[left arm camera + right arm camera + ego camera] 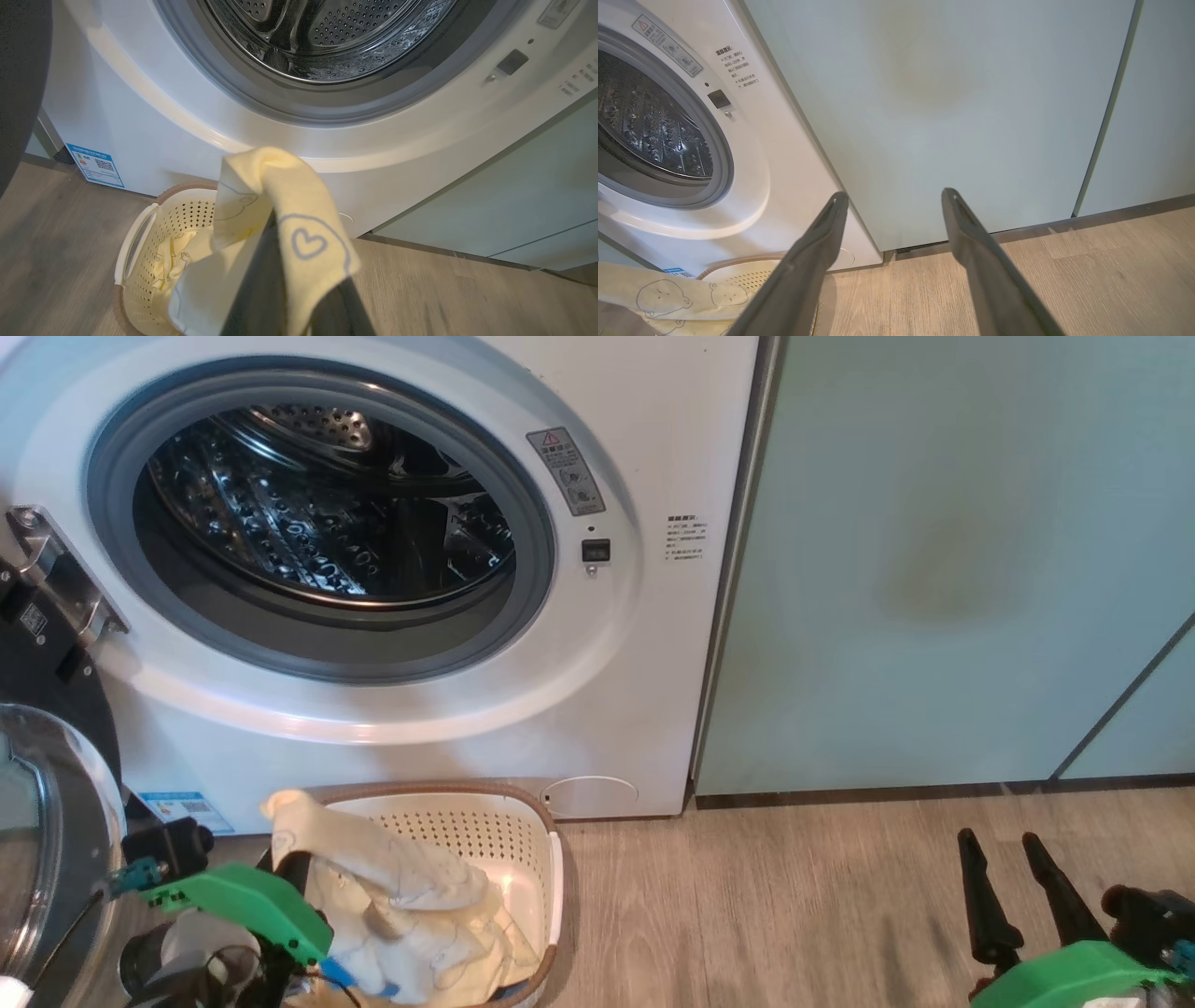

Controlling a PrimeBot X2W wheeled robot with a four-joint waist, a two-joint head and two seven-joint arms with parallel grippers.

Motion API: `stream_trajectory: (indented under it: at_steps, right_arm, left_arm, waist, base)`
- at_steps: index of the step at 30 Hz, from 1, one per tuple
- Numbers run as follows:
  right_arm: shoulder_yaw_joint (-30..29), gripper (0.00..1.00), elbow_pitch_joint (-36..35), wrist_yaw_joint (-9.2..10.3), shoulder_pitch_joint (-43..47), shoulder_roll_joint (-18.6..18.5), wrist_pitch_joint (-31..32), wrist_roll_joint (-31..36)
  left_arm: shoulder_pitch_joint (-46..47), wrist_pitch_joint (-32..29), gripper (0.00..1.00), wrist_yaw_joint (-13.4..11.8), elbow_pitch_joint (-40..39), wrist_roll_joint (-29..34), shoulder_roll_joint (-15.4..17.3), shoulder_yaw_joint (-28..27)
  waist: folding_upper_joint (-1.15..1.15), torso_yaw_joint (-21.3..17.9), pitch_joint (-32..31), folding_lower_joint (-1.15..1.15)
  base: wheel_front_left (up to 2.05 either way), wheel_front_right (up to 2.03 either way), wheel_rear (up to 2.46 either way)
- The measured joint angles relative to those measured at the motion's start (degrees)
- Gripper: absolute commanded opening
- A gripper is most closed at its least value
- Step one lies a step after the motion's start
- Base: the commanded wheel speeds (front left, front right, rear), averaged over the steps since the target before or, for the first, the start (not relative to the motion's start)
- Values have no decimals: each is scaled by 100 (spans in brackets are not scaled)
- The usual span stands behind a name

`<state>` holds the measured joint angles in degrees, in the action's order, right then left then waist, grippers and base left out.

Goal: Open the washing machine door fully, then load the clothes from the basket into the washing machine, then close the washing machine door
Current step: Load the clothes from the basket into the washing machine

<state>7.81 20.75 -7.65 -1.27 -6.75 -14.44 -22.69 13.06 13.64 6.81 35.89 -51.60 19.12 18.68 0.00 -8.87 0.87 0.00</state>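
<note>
The white washing machine [616, 709] stands with its steel drum [317, 513] exposed. Its glossy black door [70, 728] with the glass bowl hangs swung open at the far left, on a metal hinge [56, 569]. The cream basket [523, 859] sits on the floor below the opening. My left gripper [273, 217] is shut on a pale yellow garment [308, 205] with a blue heart outline, raised above the basket [140, 233]; the cloth hides its fingertips. More clothes [173, 261] lie inside the basket. My right gripper [999, 842] is open at the lower right, holding nothing.
Pale teal cabinet doors [934, 569] stand right of the machine. Wood floor [794, 915] runs between the basket and my right gripper [895, 196]. A blue label [182, 807] sits low on the machine front.
</note>
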Motion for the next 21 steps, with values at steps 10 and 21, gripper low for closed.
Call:
stream_trajectory:
  at_steps: [10, 21]
  right_arm:
    - [-16, 100, -8, 0, -1, 2, 0, 0]
    - [-15, 100, -43, 0, -1, 4, 0, 2]
  left_arm:
    - [-15, 7, 0, -131, -202, 18, 90, -47]
    - [-202, 51, 0, -301, -598, 200, 185, -248]
  waist:
    - [0, -5, 6, 0]
    - [0, -9, -2, 0]
  base:
    - [0, 0, 0]
    - [0, 0, 0]
